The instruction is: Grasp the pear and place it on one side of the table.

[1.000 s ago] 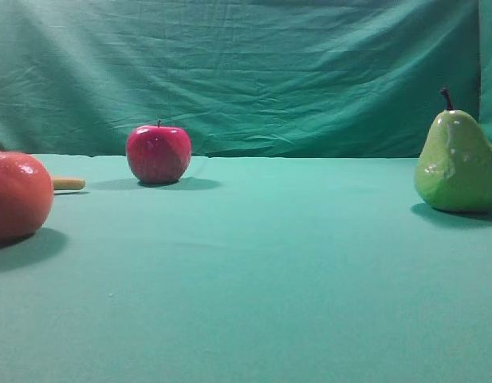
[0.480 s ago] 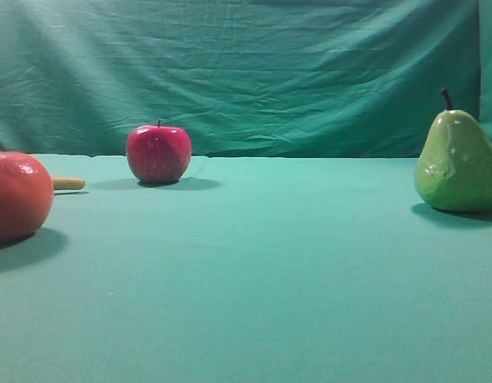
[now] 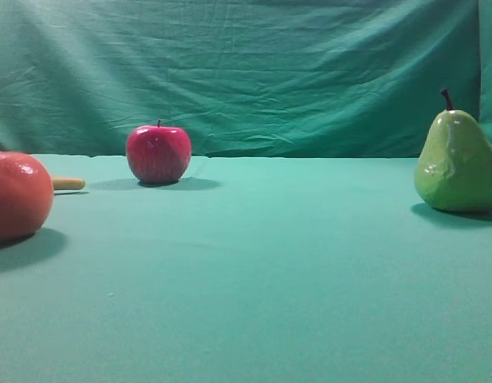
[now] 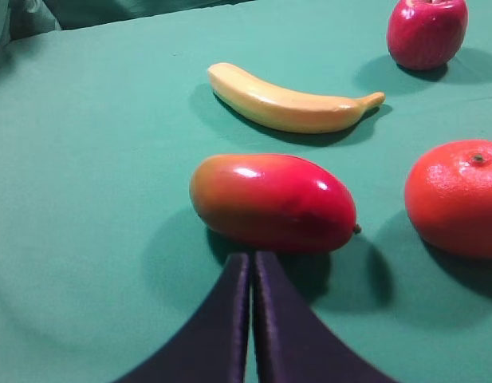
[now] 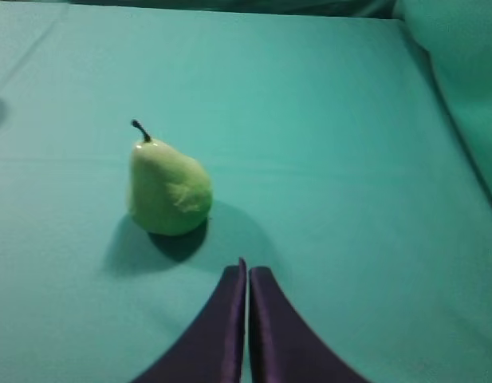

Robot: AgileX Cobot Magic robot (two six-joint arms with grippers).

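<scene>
The pear stood upright on the teal counter, ahead of the right pincer and a little to its left, apart from the tips, its dark stem pointing up. That pincer's two dark fingers were pressed together with nothing between them. The left pincer was likewise pressed shut and empty, its tips just short of a red-orange mango, possibly touching it, though the angle made that hard to judge. Beyond the mango lay a banana, an apple farther right, and an orange-red round fruit to the right.
</scene>
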